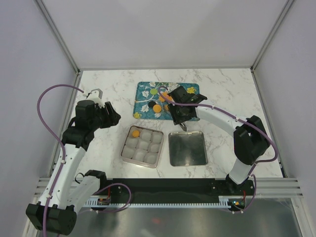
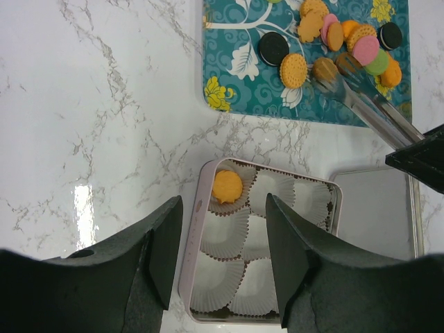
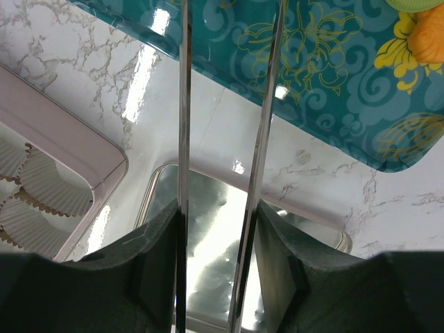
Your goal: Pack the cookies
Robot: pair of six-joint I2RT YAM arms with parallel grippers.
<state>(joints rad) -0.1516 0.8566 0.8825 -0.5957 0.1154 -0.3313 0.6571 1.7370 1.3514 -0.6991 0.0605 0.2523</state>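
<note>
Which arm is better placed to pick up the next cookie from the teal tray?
Right: the right pincer grips metal tongs whose tips reach the cookies on the tray. The left pincer is open and empty.

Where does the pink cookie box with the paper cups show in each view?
Top external: the pink cookie box sits at centre, just below the teal tray.
Left wrist: bottom centre, below the tray.
Right wrist: only one corner, at the left edge, left of the tongs.
Shared landmark: the teal tray, top right in the right wrist view.
</note>
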